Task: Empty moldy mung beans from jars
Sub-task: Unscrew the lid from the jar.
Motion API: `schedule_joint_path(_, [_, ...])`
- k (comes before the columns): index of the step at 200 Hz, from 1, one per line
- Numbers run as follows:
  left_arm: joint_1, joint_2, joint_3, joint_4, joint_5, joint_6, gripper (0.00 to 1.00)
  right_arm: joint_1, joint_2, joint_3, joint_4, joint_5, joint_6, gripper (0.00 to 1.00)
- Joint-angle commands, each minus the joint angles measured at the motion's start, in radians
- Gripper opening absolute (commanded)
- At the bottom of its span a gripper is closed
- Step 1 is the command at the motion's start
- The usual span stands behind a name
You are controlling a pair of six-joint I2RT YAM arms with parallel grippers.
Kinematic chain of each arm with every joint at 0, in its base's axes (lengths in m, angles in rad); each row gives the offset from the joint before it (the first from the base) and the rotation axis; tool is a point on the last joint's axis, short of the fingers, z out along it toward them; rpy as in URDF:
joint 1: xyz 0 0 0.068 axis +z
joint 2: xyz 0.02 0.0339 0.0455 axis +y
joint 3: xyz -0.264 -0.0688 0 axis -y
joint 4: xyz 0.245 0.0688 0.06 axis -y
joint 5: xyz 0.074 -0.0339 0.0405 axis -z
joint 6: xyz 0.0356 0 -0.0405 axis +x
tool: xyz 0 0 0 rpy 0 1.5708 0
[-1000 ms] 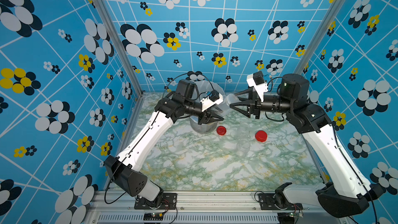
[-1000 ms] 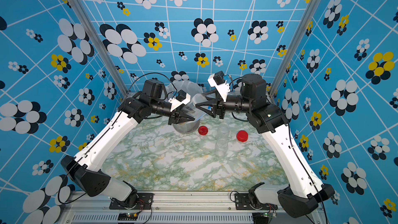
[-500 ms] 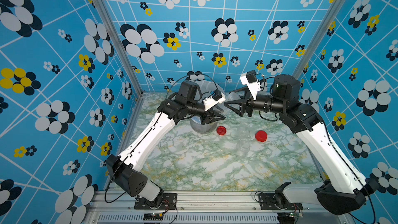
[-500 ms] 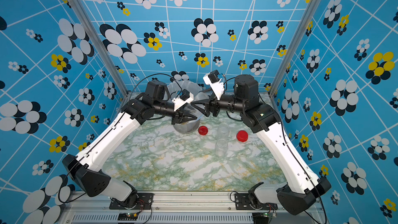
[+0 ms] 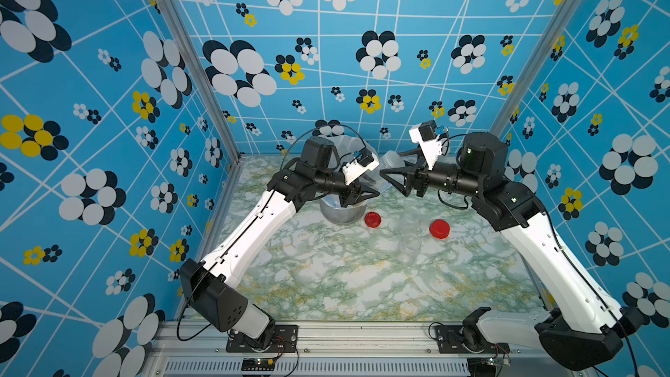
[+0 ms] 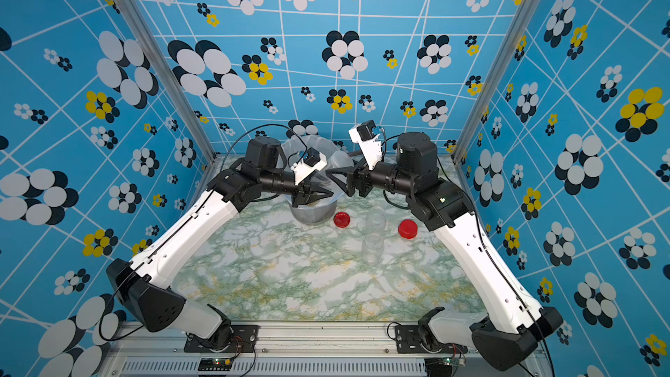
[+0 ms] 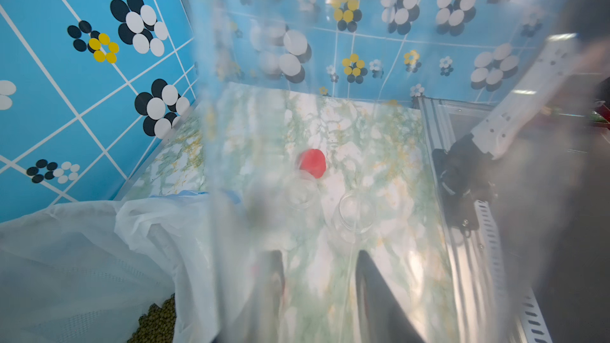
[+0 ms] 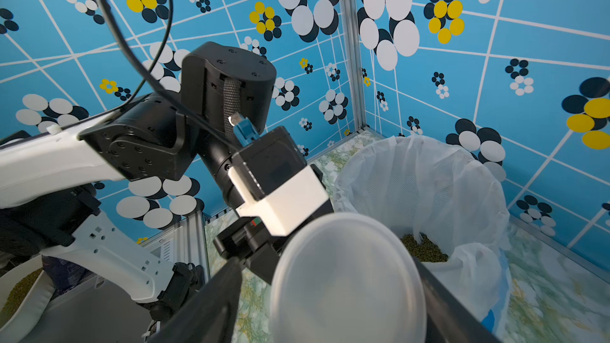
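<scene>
The task looked mostly done. Two small clear cylindrical jars [image 5: 409, 246] stood open and empty, close together, right of the middle of the green-veined marble bench [image 5: 326, 284]. A round red screw lid [image 5: 373, 219] lay just beside the bucket, and a second red lid [image 5: 439, 229] lay nearer the bench's right edge. Dull olive-brown mung beans [image 8: 424, 252] lay at the bottom of the large grey bucket lined with a white plastic bag [image 5: 340, 213], which stood at the bench's far edge, left of centre.

The last jar was in the air. The left hand [image 5: 369, 195] was clamped tight on a slim clear jar [image 7: 330, 127], held by the bucket's rim. The right hand [image 8: 326, 263] had its jaws parted on either side of a round whitish translucent lid [image 8: 346, 292]. A gap showed at one finger, so it did not appear to grip.

I could not tell whether that lid was still fastened. The blurred view through the jar wall showed no clear bean mass, so its contents were uncertain. By my judgement, clearing this lid and tipping out this jar were all that remained.
</scene>
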Motion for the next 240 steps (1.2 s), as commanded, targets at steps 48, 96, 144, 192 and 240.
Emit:
schedule_joint_path(48, [0.004,-0.041,-0.042,0.050,-0.053,-0.035,0.31,0.006,-0.032,-0.027,0.094,0.058,0.108,0.52])
schedule_joint_path(96, [-0.010,-0.046,-0.041,0.041,-0.080,-0.026,0.31,0.006,-0.003,-0.023,0.100,0.034,0.130,0.42])
schedule_joint_path(144, [0.013,-0.044,-0.015,-0.005,-0.037,0.007,0.31,0.004,0.027,0.030,0.036,-0.049,-0.003,0.00])
schedule_joint_path(192, [0.116,0.020,0.078,-0.125,0.090,0.037,0.33,-0.042,0.035,0.061,-0.059,-0.241,-0.174,0.00])
schedule_joint_path(240, [0.147,0.123,0.209,-0.307,0.150,0.130,0.32,-0.044,0.023,0.096,-0.432,-0.435,-0.713,0.00])
